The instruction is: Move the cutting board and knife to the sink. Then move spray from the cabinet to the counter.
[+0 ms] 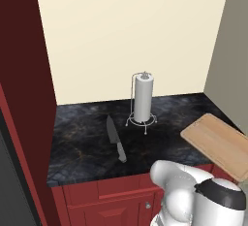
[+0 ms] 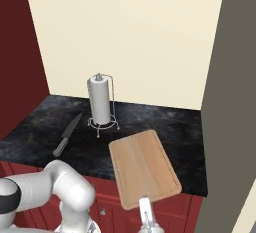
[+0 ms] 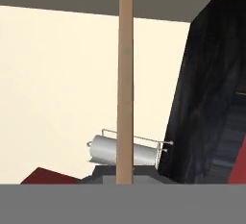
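Note:
My gripper [image 2: 145,206] is shut on the near short edge of the light-tan cutting board [image 2: 142,164], which hangs tilted above the counter's front right part. In the hand view the cutting board [image 3: 126,83] shows edge-on, rising from between my gripper [image 3: 125,180] fingers. From the left base camera the cutting board [image 1: 220,145] reaches out past the counter's right end. The knife [image 1: 115,140] lies flat on the black counter [image 1: 77,145], its dark blade pointing toward the wall; the knife [image 2: 67,134] is left of the board. The sink and the spray are out of view.
A white paper-towel roll on a wire stand [image 1: 143,99] stands near the back wall, between knife and board. A tall dark red panel [image 1: 22,55] bounds the counter on the left, a grey wall [image 2: 227,102] on the right. Red drawer fronts [image 1: 111,201] lie below.

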